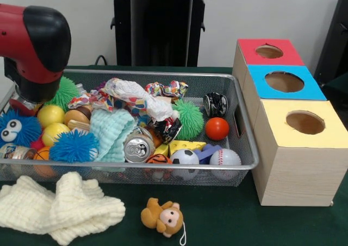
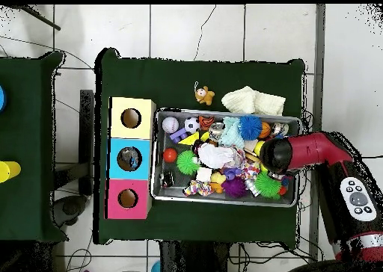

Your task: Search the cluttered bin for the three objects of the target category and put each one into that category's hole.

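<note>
The wire mesh bin (image 1: 246,165) lies across the green table, full of mixed objects; it also shows in the overhead view (image 2: 224,200). No clear plastic bottle with a blue label shows plainly among them. The blue-topped box (image 1: 261,72) stands right of the bin, between the other two boxes, with its round hole (image 1: 284,81) open; the overhead view shows this hole (image 2: 129,158) too. My arm's red and black end (image 1: 33,45) hangs over the bin's left end. The gripper (image 1: 22,100) reaches down beneath it, mostly hidden.
The red-topped box (image 1: 270,51) and the yellow-topped box (image 1: 304,122) flank the blue one. In the bin lie a crushed can (image 1: 138,147), crumpled wrappers (image 1: 130,94), an orange ball (image 1: 217,128) and spiky balls. A cream cloth (image 1: 60,205) and a toy monkey (image 1: 163,216) lie before the bin.
</note>
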Robot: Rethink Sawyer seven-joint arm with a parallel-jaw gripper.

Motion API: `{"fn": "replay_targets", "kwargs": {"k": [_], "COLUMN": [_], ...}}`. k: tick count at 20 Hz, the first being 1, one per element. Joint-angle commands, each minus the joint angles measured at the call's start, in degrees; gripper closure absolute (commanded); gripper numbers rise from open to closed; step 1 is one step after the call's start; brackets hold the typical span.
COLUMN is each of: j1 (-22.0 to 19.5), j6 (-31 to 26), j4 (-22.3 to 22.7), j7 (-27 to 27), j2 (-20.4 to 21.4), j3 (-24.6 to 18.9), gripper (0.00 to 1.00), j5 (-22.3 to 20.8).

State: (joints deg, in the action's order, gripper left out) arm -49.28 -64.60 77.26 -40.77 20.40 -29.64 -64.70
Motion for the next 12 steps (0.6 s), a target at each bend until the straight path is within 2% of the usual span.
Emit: {"fn": "replay_targets", "kwargs": {"k": [1, 4, 6, 12], "j1": [-5.42, -12.23, -14.79, -20.02], "j6": [3.79, 6.65, 7.67, 9.26], "j4": [0.05, 4.76, 7.86, 15.55], "j7": [10.54, 13.37, 13.63, 12.73], "j2": [-7.06, -7.83, -7.59, -5.75], "j3": [1.07, -5.27, -8.38, -14.89], "gripper": [0.00, 0.00, 0.00, 0.00], "j5": [3.22, 12.46, 16.64, 24.25]}}
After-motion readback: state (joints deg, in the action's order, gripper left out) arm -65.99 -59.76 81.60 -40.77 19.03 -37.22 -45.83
